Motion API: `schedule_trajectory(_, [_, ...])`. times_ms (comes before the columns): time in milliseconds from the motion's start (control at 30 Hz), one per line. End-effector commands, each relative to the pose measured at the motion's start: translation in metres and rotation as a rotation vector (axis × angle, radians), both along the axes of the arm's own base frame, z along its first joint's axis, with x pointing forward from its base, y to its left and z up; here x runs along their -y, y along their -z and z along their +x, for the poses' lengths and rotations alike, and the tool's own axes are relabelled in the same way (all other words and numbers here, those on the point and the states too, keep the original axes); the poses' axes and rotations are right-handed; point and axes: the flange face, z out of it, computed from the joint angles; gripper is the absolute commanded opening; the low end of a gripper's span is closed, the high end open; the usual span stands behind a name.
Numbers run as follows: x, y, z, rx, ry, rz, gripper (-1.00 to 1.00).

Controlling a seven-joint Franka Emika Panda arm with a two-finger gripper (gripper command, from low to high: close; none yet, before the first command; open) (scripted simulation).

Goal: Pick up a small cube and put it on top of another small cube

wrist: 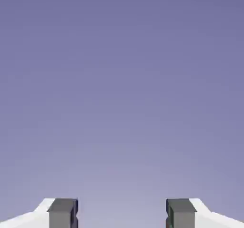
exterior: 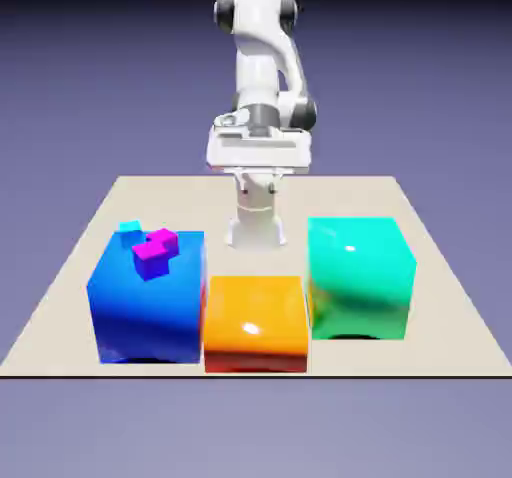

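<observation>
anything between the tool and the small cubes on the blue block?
Nothing visible. The tool is open and empty, and its view shows only backdrop. The cyan cube and magenta cubes sit exposed atop the blue block. The orange block stands beside it, not over it. No lime cube shows in either view.

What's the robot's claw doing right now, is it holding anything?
Gripper: open, jaws set wide apart, nothing between them; the hand view shows only the plain backdrop ahead.
</observation>
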Motion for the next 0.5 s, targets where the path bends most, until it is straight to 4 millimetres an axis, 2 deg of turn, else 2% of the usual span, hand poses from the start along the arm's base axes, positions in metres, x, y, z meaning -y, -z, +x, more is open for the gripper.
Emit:
schedule_trajectory(0, [0.013, -0.006, -0.002, 0.008, 0.002, -0.009, 0.00])
schedule_trajectory(233, [0.103, -0.041, -0.030, 0.054, 0.015, -0.061, 0.00])
schedule_trajectory(467, [0.191, -0.053, -0.074, 0.085, 0.019, -0.091, 0.00])
